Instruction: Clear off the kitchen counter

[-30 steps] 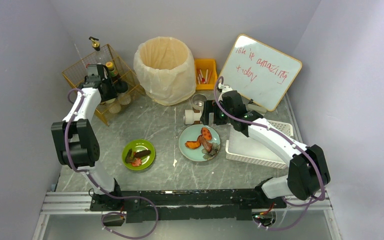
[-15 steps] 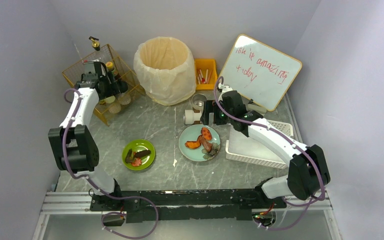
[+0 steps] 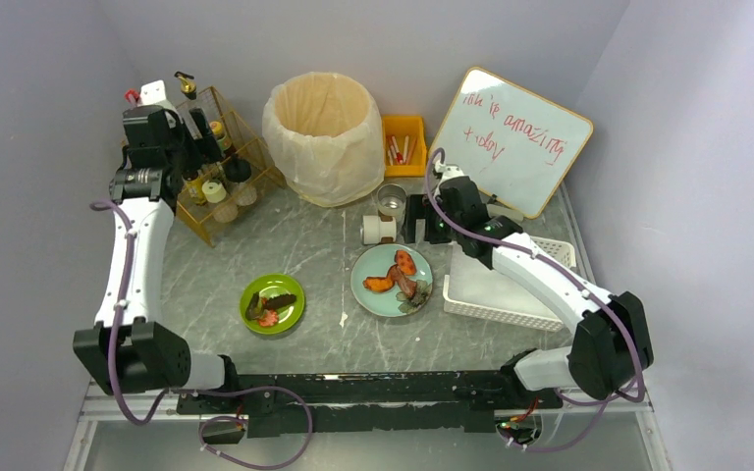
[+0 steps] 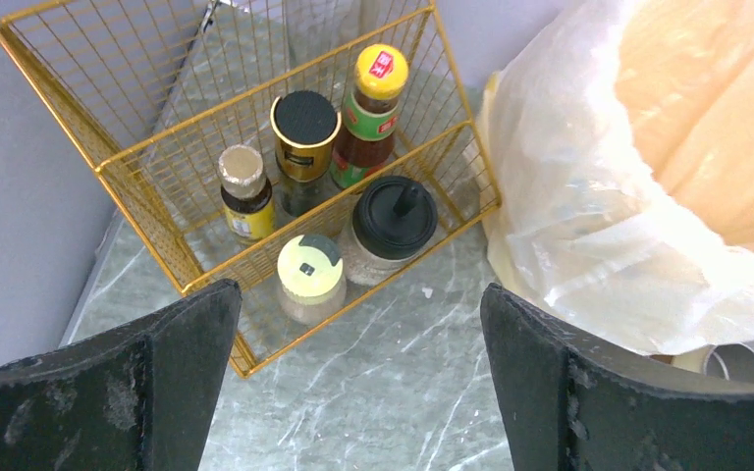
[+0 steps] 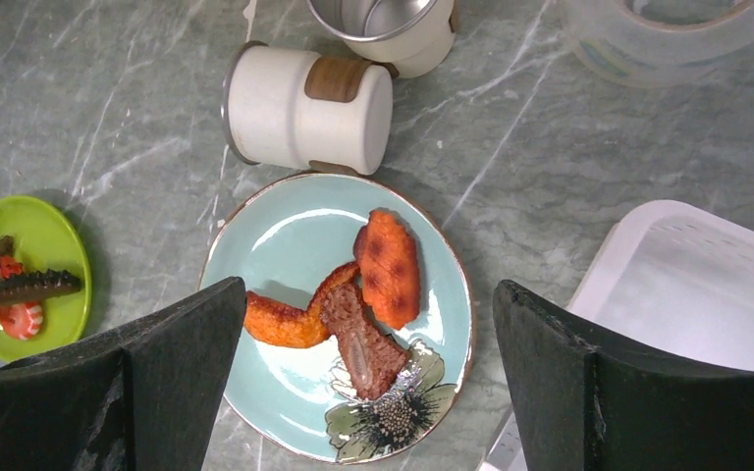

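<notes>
While left gripper (image 4: 358,294) and right gripper (image 5: 368,289) both gape empty, a right descent could roll the lying jar (image 5: 306,108), upper centre, or spill food (image 5: 388,265) off the plate (image 5: 285,235).

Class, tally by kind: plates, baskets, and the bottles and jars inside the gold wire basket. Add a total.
Plates: 2 (green plate, blue plate)
Baskets: 2 (gold wire basket, white slatted basket)
Bottles and jars in the wire basket: 6
Total: 10
</notes>
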Tool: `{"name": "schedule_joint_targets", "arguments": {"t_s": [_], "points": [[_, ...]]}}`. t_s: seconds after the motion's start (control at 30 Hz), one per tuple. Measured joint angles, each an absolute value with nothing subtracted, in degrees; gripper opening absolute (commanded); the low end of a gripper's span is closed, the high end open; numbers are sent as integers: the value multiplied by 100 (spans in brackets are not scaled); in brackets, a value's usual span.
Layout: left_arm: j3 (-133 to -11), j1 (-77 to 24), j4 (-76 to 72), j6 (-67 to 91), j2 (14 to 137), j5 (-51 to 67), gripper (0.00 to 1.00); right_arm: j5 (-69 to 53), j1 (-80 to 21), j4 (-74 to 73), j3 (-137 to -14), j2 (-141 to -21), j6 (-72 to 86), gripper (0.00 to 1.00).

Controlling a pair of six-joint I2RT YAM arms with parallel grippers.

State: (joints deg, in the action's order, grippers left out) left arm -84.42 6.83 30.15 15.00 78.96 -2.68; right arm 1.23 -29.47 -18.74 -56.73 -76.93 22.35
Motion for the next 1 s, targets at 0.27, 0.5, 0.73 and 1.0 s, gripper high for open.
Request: {"name": "schedule_joint_targets", "arguments": {"t_s": [0.27, 0.5, 0.73, 1.0], "points": [[-8029, 683, 2783, 1446, 7295, 58, 97, 528, -2943, -2158, -5994, -7605, 2154, 100], [-7470, 655, 2460, 1485, 6960, 679, 97, 1044, -2939, -2482, -6392, -7605, 2058, 100], [-7212, 51, 2307, 1549, 6901, 764, 96, 1245, -2921, -2547, -6554, -7609, 2165, 100], [-6475, -1404, 2029, 1931, 6884, 709, 94, 1096, -2917, -2530, -6554, -7693, 2405, 100]]}}
